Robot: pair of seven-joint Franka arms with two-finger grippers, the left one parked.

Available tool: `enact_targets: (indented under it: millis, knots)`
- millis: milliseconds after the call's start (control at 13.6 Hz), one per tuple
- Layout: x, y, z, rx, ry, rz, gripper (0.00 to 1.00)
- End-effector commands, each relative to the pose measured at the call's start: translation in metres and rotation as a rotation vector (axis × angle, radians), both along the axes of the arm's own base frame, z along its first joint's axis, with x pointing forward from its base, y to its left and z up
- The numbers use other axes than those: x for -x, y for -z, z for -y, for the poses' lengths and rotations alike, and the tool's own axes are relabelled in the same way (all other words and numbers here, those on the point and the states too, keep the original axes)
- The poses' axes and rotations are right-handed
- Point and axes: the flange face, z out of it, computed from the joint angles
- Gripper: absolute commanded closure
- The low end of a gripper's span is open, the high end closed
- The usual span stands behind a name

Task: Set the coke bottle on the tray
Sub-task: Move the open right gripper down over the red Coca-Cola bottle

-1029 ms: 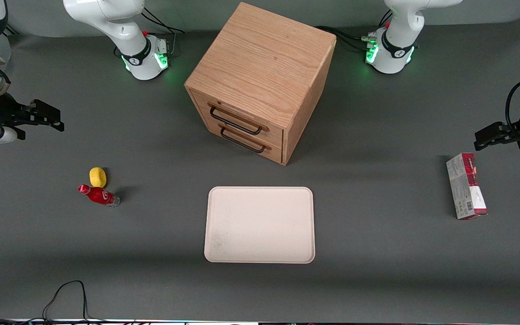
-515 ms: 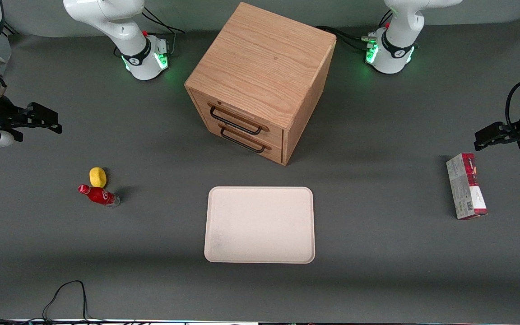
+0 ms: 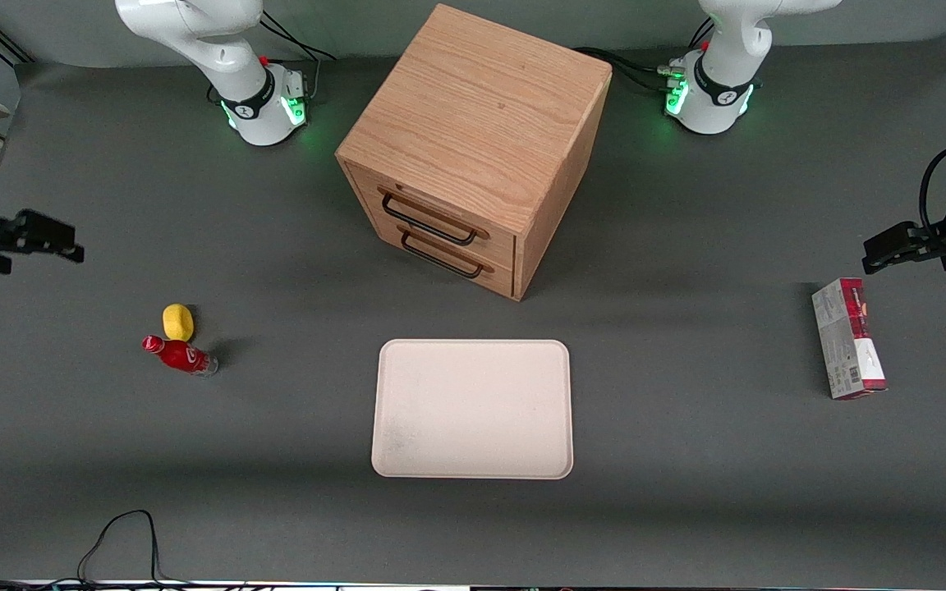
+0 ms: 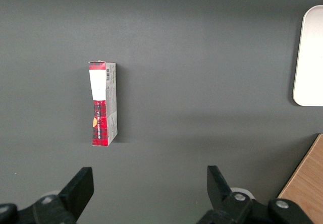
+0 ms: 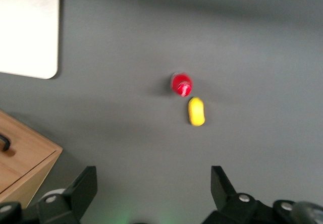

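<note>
On table: tray [image 3: 407,443] bare; coke bottle [image 3: 181,356] apart; pincer [image 5: 151,183] spread above.

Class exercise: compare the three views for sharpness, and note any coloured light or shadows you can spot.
Front view: sharp; green lamps glow at both arm bases; the cabinet casts a soft shadow. Right wrist view: smeared, the coke bottle and yellow lump fuzzy, the open gripper above them. Left wrist view: crisp carton.

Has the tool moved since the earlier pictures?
Yes. The tool, fingers open, has drawn away from the wooden cabinet, toward the working arm's table end and slightly nearer the camera.
</note>
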Motion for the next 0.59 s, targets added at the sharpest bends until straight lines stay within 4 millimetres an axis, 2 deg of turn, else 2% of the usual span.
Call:
enact_targets:
  millis: [0, 221, 515]
  knots:
    - [-0.038, 0.008, -0.001, 0.008, -0.036, -0.027, 0.0]
    - [-0.036, 0.007, -0.002, 0.006, -0.043, -0.029, 0.0]
    - [-0.023, 0.061, 0.002, -0.004, -0.045, -0.095, 0.0]
